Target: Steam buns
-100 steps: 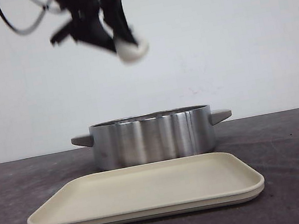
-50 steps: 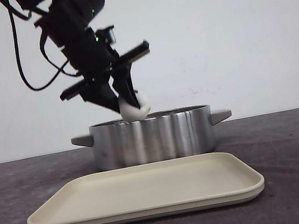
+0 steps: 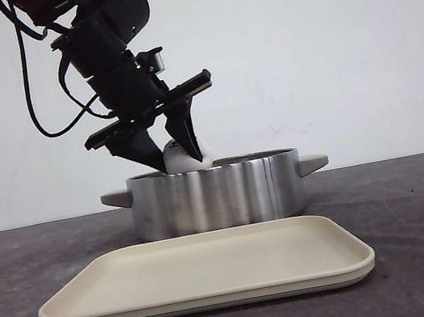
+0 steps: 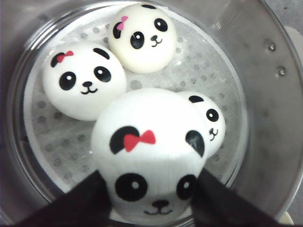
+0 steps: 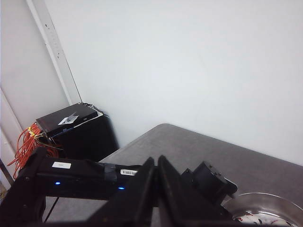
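Releasing a glossy white dome-shaped panda bun with a red bow (image 4: 151, 161), the left end effector (image 3: 173, 159) hangs just above the rim of the round brushed-steel pot (image 3: 217, 194), its black fingers (image 4: 80, 203) opening at the bun's flanks. In the front view only a white sliver of that bun shows between the fingers, over the pot's 9 o'clock half.

Seen from the left wrist, this bun is smooth and shiny, with black ear patches, round black eyes with white glints, a small nose and a curved mouth. Its face points toward the wrist camera, its dome rising toward the lens.

Three more glossy white panda buns sit on the pot's perforated white liner (image 4: 199, 66): one with a red bow (image 4: 84, 80) at 10 o'clock, one with a pink bow (image 4: 143, 38) at 12 o'clock, and one half hidden behind the bun being released.

A cream rounded-rectangle plastic tray (image 3: 205, 273) lies on the dark grey matte counter (image 3: 423, 236), just nearer the camera than the pot.

The right end effector (image 5: 158, 189) is raised, with its dark fingers pressed together.
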